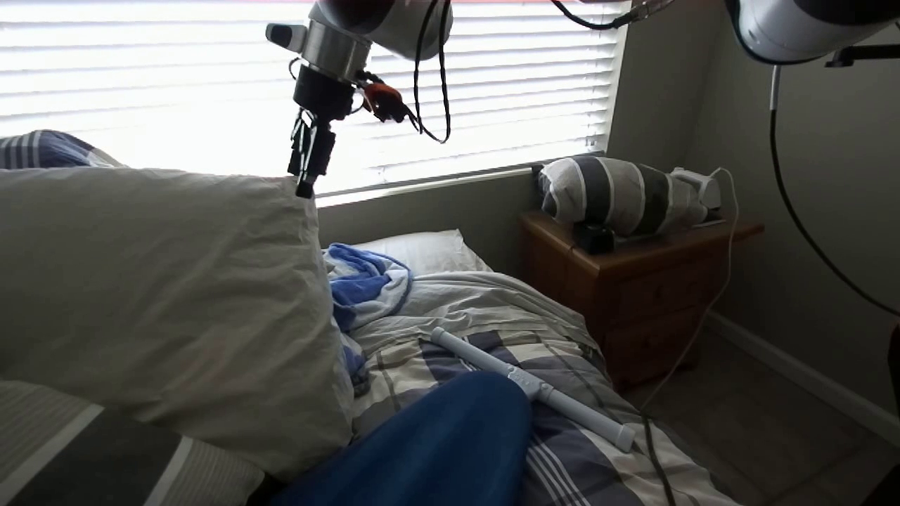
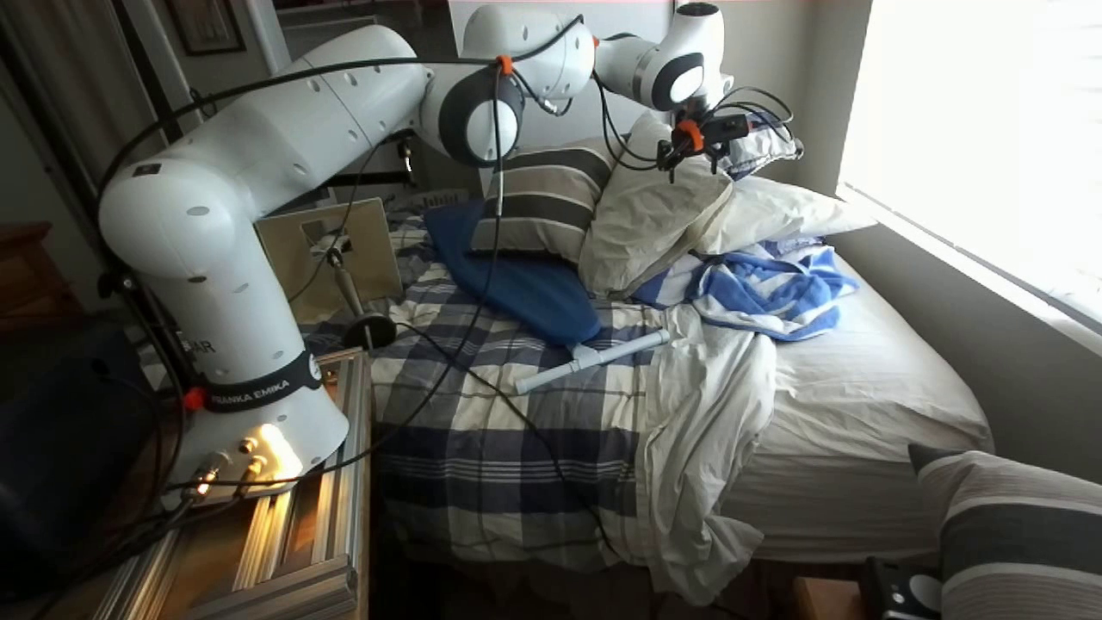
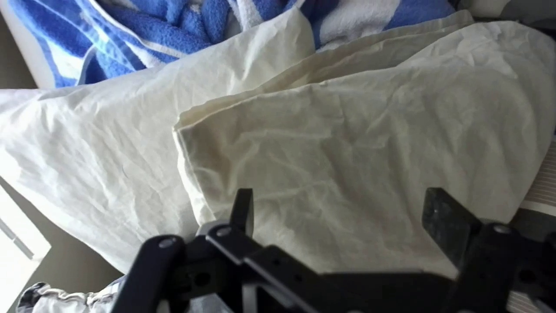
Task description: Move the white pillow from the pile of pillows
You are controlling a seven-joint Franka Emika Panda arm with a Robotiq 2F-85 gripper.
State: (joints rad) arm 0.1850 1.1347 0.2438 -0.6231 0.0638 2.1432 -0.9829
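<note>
White pillow (image 2: 641, 224): propped at a tilt in the pile (image 2: 671, 207) at the far side of the bed (image 2: 869, 413) in an exterior view, between a striped pillow (image 2: 541, 194) on the left and a second white pillow (image 2: 788, 211) on the right. Under the gripper (image 3: 339, 193) in the wrist view, with fingers (image 3: 447, 226) parted wide and nothing held between them. Impossible to tell whether touching the fabric. On the near side of the pile, to the right, a crumpled blue-and-white towel (image 2: 770, 293); to the left, a blue board (image 2: 534, 284) slanting toward a grey bar (image 2: 594, 361) on the plaid blanket (image 2: 516, 448).
</note>
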